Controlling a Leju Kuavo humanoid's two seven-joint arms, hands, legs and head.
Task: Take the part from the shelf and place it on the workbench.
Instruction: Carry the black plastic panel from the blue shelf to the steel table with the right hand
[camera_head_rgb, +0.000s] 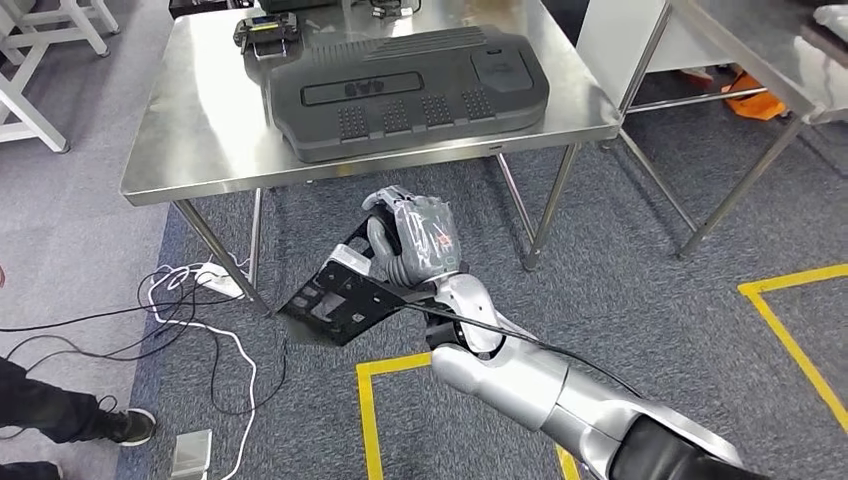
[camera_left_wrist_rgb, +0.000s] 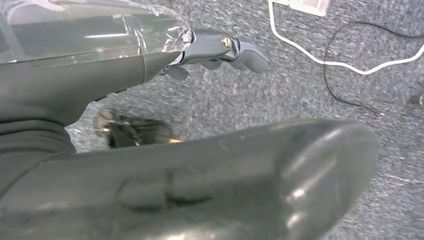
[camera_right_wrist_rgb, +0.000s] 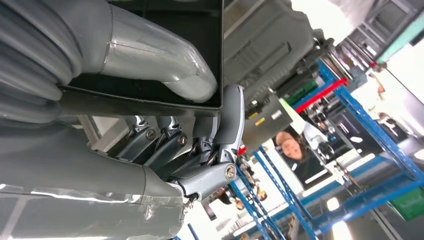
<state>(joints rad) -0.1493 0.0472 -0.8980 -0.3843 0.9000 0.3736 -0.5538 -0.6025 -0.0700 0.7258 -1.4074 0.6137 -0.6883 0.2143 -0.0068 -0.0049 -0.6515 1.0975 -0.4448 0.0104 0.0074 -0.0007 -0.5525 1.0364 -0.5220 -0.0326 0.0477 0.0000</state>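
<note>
Steel workbench (camera_head_rgb: 200, 120) on grey carpet (camera_head_rgb: 640, 300)

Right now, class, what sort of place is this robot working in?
Probably a factory workshop or robot test floor: a steel workbench on grey carpet, yellow floor tape marking zones, and blue storage racking behind.

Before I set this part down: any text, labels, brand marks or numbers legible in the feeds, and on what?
Nothing reads clearly.
Large black cover on the steel workbench: embossed logo in its recessed panel, too blurred to read.
Small black device behind it: a screen, no legible characters.
Yellow stickers on the grey unit in the right wrist view: too small to read.
Black part held by the right hand: no visible marking.
</note>
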